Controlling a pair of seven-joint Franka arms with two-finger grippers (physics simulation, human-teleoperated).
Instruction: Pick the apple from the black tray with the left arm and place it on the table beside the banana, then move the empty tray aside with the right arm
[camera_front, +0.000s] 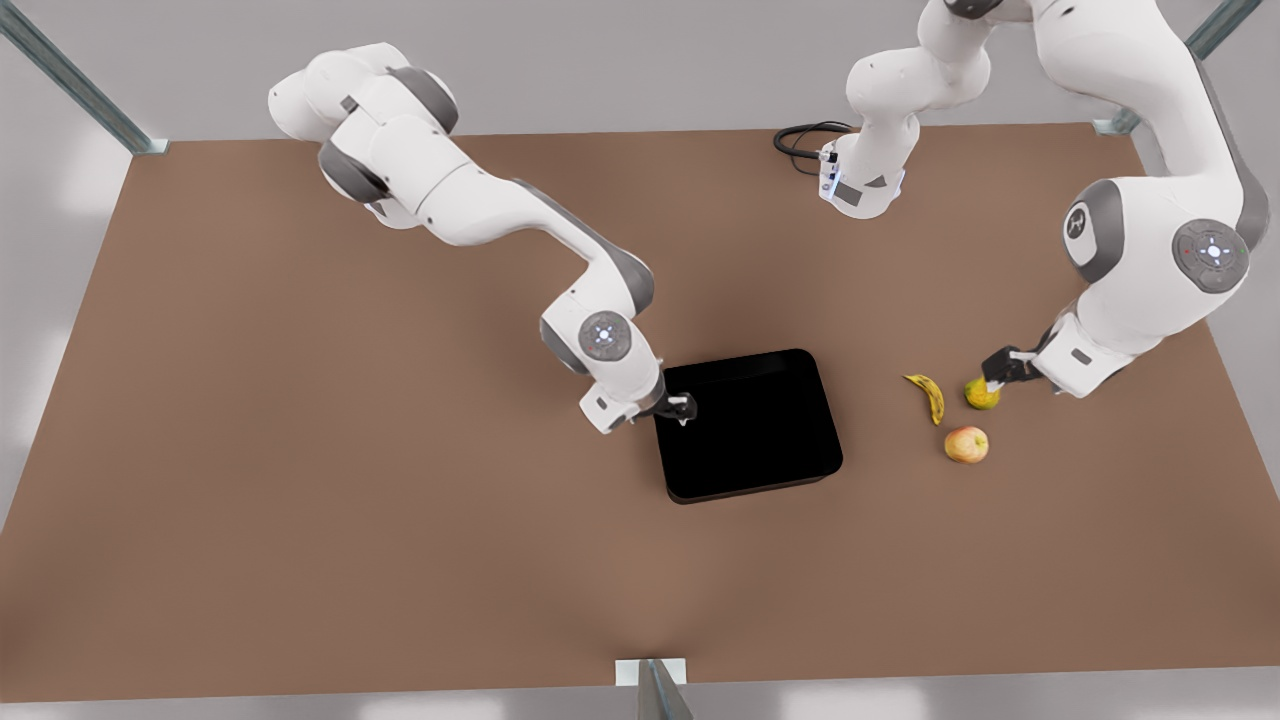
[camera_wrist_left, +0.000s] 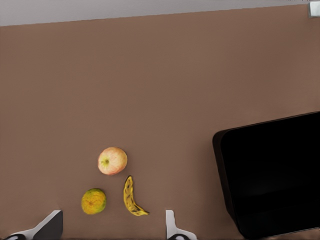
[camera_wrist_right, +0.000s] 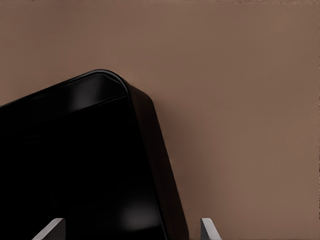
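The apple (camera_front: 966, 444) (camera_wrist_left: 112, 161) lies on the brown table (camera_front: 300, 450), just in front of the banana (camera_front: 929, 396) (camera_wrist_left: 131, 196). The black tray (camera_front: 750, 430) (camera_wrist_left: 275, 175) (camera_wrist_right: 75, 165) sits mid-table with nothing in it. My left gripper (camera_front: 997, 378) (camera_wrist_left: 113, 216) is open at the front view's right, hovering by the orange-green fruit and holding nothing. My right gripper (camera_front: 683, 407) (camera_wrist_right: 130, 222) is open at the tray's edge on the front view's left, with the tray's rim between its fingers (camera_wrist_right: 206, 227).
A small orange-green round fruit (camera_front: 982, 393) (camera_wrist_left: 93, 201) sits right of the banana, under the left gripper. A black cable loop (camera_front: 800, 140) lies at the table's far edge. Metal frame posts (camera_front: 655, 690) stand at the table's borders. Wide bare tabletop lies left of the tray.
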